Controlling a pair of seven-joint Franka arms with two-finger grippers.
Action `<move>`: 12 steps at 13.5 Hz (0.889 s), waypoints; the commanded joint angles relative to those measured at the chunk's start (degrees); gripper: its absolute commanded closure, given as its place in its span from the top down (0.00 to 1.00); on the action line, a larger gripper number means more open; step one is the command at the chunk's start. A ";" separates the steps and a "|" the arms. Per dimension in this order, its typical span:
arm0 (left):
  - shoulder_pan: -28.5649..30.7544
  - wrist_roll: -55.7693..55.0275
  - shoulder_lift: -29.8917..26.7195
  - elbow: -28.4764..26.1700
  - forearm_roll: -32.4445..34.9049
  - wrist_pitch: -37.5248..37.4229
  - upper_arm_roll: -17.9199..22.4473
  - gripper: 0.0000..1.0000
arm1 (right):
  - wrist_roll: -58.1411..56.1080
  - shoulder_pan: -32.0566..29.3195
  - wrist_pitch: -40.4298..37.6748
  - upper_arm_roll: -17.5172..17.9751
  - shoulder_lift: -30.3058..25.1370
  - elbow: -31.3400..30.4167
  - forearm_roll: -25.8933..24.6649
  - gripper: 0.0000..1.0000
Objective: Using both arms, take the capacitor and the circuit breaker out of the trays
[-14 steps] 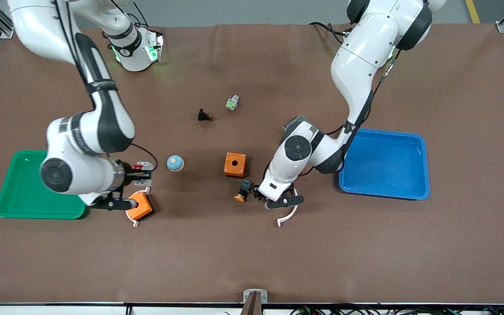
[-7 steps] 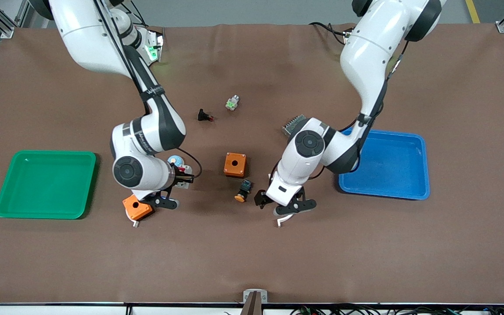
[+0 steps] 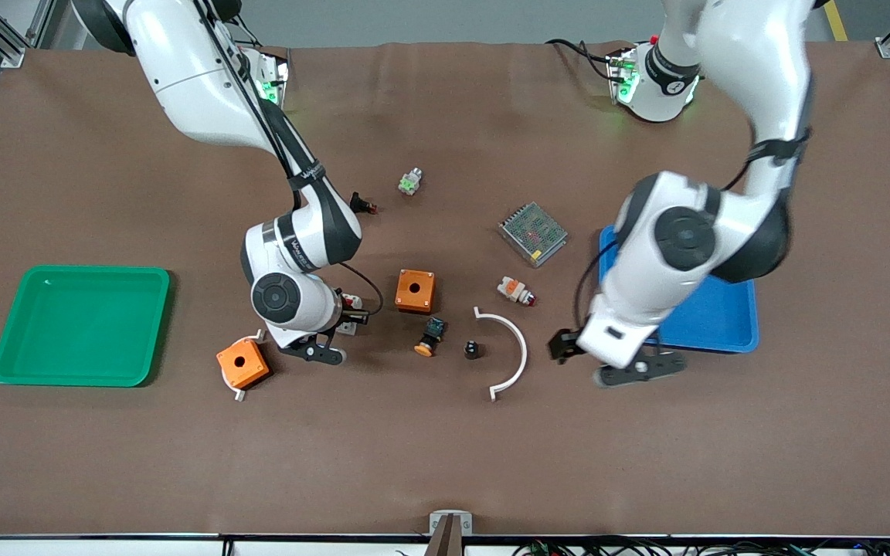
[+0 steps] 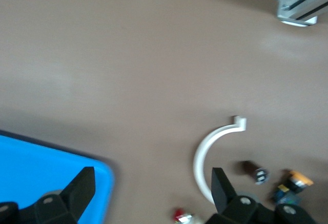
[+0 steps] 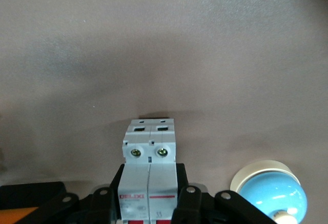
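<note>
1. Two arms are at different stages: the right gripper [image 3: 334, 333] is clamped on the circuit breaker [image 5: 150, 180], carrying it above the brown table [image 3: 445, 448] between the two orange boxes, while the left gripper [image 3: 607, 361] hangs with its fingers spread wide and nothing between them, over the table just beside the blue tray [image 3: 731, 328].
2. The capacitor [image 3: 473, 349] stands free on the table beside the white curved strip [image 3: 518, 351], so that half looks finished.
3. Both trays look bare; the green tray [image 3: 82, 324] lies at the right arm's end.
4. To finish well, I would lower the breaker onto bare cloth, clear of the nearer orange box [image 3: 242, 362], the blue dome [image 5: 271, 193] and the orange-capped push button [image 3: 429, 337].
5. Bring it down level until its base rests flat, then part the fingers fully and rise straight up, so that the tall block is not tipped.
6. The left arm should wait clear.
</note>
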 commanded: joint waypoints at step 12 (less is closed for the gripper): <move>15.02 30.36 -28.57 -9.78 0.42 -25.78 -0.59 1.00 | -1.36 -3.42 -21.32 -2.00 -22.44 1.87 -8.14 1.00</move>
